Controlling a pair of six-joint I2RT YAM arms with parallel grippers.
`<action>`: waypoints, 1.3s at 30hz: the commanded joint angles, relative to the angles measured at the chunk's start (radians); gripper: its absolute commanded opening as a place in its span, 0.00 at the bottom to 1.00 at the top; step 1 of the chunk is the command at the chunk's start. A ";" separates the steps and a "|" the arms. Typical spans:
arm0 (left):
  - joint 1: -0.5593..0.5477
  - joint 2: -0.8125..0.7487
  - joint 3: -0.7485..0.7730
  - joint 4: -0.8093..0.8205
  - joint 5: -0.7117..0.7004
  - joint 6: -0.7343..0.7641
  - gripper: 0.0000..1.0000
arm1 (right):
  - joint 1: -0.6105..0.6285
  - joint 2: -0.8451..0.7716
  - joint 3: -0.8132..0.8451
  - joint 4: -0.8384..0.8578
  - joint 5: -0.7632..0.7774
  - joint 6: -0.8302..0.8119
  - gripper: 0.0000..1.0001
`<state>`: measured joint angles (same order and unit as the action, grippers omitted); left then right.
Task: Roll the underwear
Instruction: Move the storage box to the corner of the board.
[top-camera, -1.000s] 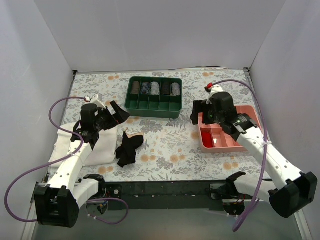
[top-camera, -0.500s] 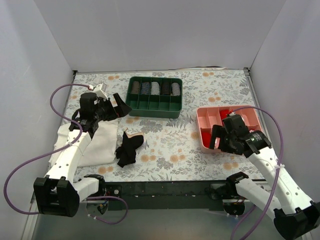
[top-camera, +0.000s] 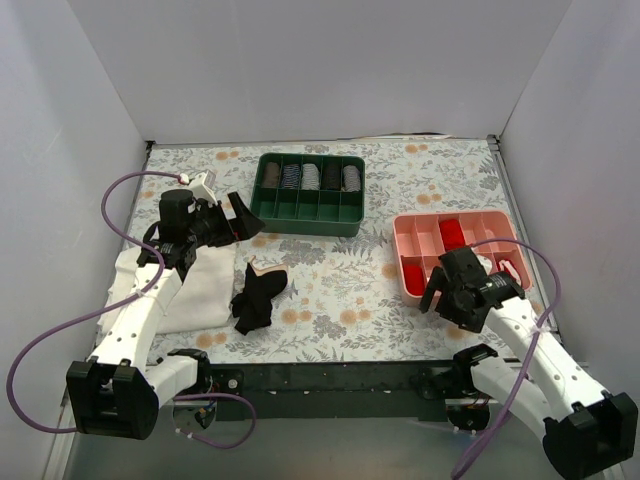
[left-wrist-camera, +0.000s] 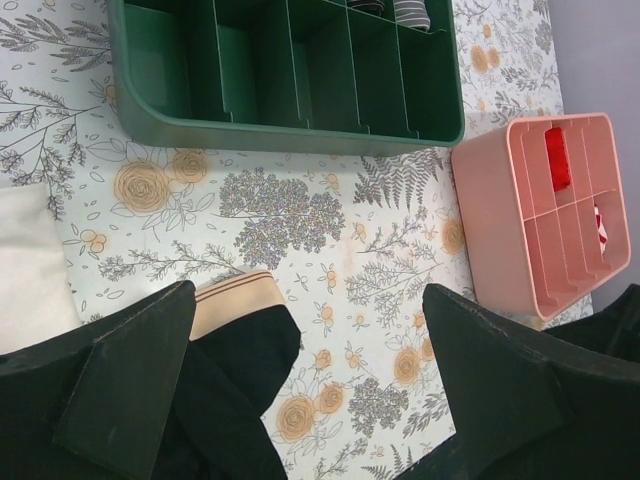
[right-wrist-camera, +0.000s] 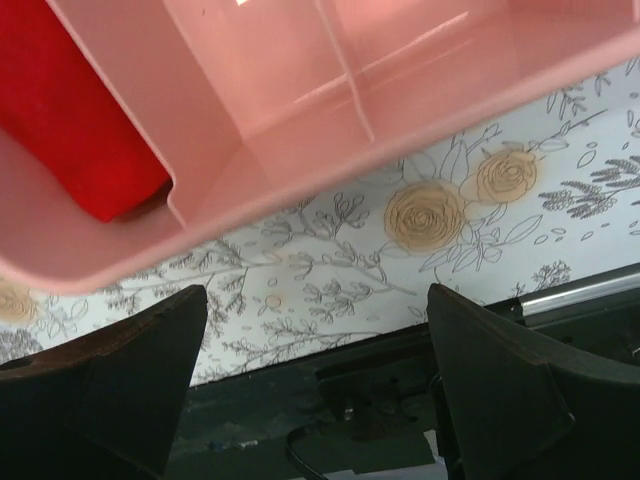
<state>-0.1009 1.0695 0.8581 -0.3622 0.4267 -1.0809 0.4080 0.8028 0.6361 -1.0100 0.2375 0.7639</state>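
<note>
A table (top-camera: 340, 290) covered with a pale sheet printed with tan roses and grey ferns is seen from above, enclosed on three sides by plain white walls (top-camera: 320, 70). The underwear (top-camera: 258, 297) is found left of centre on the table, just beside the right edge of a white cloth (top-camera: 195, 290); whether the two touch cannot be told. It is crumpled into a narrow, uneven heap of soft black fabric. Its long axis runs near to far, tilted slightly rightward at the far end, where the beige striped waistband (left-wrist-camera: 232, 305) is turned towards a green tray (top-camera: 305, 225). That tray is made of hard plastic, rectangular, and divided into two rows of five slots, in the far row of which dark rolls (top-camera: 311, 177) are stood. A pink plastic tray (top-camera: 455, 215), also divided, is set to the right, with red rolls (top-camera: 452, 235) in it. The left gripper (top-camera: 235, 222) is held above the cloth's far edge, near the green tray, its jaws spread wide and nothing held. The right gripper (right-wrist-camera: 318, 295) is held at the pink tray's near edge, likewise spread wide and empty.
</note>
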 joint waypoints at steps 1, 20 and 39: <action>-0.002 -0.028 -0.002 -0.030 -0.002 0.032 0.98 | -0.070 0.058 0.022 0.122 0.095 -0.024 0.99; -0.002 -0.003 0.015 -0.026 -0.059 0.032 0.98 | -0.373 0.168 0.231 0.211 0.101 -0.336 0.98; -0.002 0.024 -0.013 0.023 -0.040 0.016 0.98 | -0.523 0.515 0.379 0.367 -0.320 -0.523 0.99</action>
<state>-0.1009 1.0981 0.8570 -0.3573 0.3824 -1.0664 -0.1131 1.2736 0.9787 -0.6918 0.0448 0.2871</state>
